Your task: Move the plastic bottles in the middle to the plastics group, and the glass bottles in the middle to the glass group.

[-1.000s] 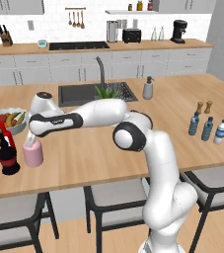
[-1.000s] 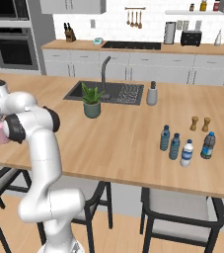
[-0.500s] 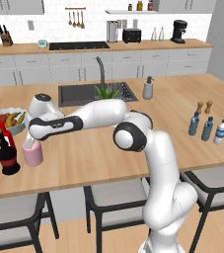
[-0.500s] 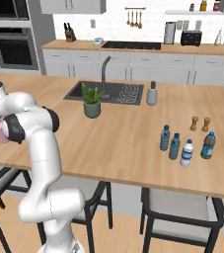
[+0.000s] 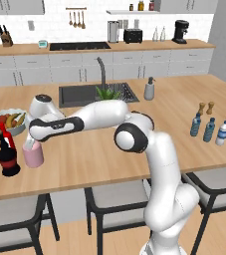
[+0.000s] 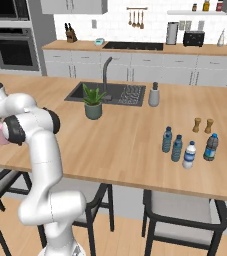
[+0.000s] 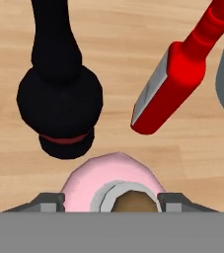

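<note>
Squat pale-pink glass bottle (image 5: 33,155) stood upright on the wooden island counter (image 5: 99,154), just beside the dark round-bellied bottle with red label and long black neck (image 5: 7,153), near the fruit bowl (image 5: 5,122). Two-finger gripper (image 7: 111,200) was directly above the pink bottle, fingers spread either side of its stopper and apparently clear of it. Judged: glass bottle delivered to the glass group. At the far end, four slim blue-capped plastic bottles (image 6: 189,150) clustered by two small brown shakers (image 6: 203,125). Nothing appeared left mid-counter; task looked essentially complete apart from withdrawing the arm.
</note>
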